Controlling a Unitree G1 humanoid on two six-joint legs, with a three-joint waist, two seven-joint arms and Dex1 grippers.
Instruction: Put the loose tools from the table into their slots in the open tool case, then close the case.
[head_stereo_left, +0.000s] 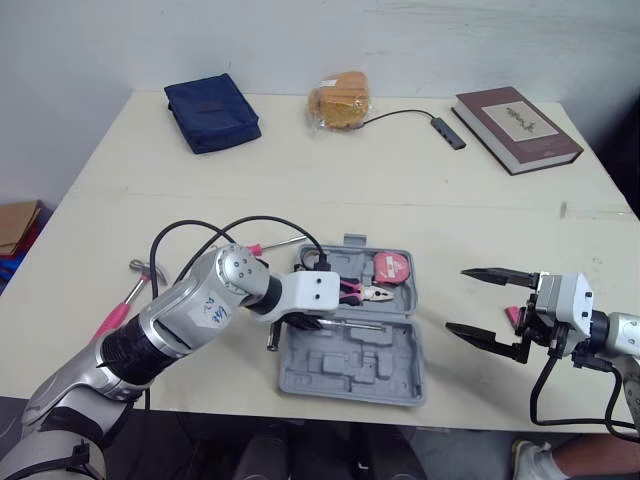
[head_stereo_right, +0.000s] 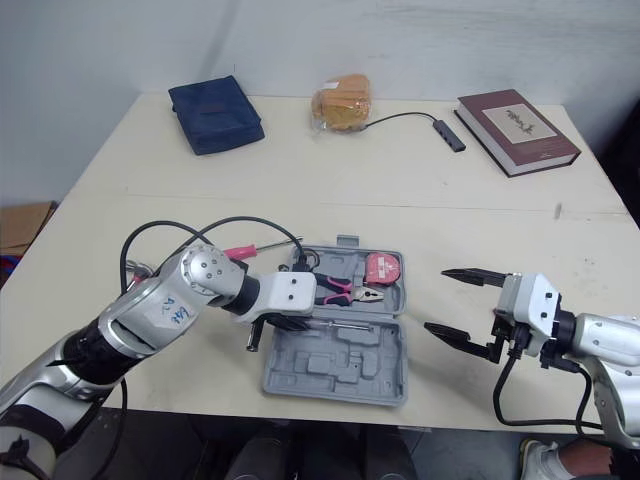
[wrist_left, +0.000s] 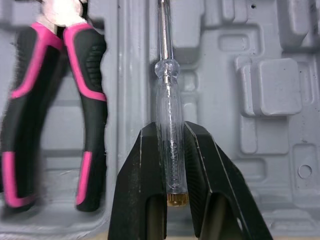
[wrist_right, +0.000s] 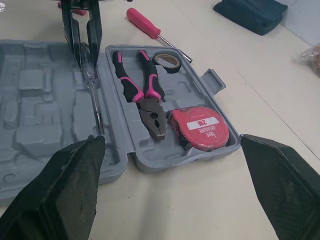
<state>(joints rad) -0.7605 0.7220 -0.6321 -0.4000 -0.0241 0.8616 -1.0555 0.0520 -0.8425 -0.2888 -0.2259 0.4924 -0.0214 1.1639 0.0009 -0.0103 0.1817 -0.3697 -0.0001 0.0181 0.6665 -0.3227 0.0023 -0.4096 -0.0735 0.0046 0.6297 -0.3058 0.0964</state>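
Nearest the table's front edge is the open tool case (head_stereo_left: 340, 372), and the near half is all bare moulded slots, nothing in them. Just past that, along the hinge side, the left gripper (wrist_left: 171, 131) is pinching the clear screwdriver (wrist_left: 167, 95) by the butt end of its handle, with the shaft lying along a channel in the tray. The right gripper (head_stereo_left: 458, 300) hangs off to the right of the case, fingers spread wide, holding nothing.

My worry is that the screwdriver may not be snapped into its groove. If it gets let go while riding on the ridge, it could roll or sit proud, and then the lid would bind on it at closing time. The case is also close to the table edge, so a hard push down could skid it.

The far half holds the pliers (wrist_right: 142, 90), a red tape measure (wrist_right: 200, 127) and a roll of tape (wrist_right: 167, 61).

Loose on the table: a pink screwdriver (head_stereo_right: 245, 250) just beyond the case, and a hammer (head_stereo_left: 125, 300) to the left.

Way at the back are a blue pouch (head_stereo_left: 212, 112), a bread bag (head_stereo_left: 340, 100) and a book (head_stereo_left: 517, 127).
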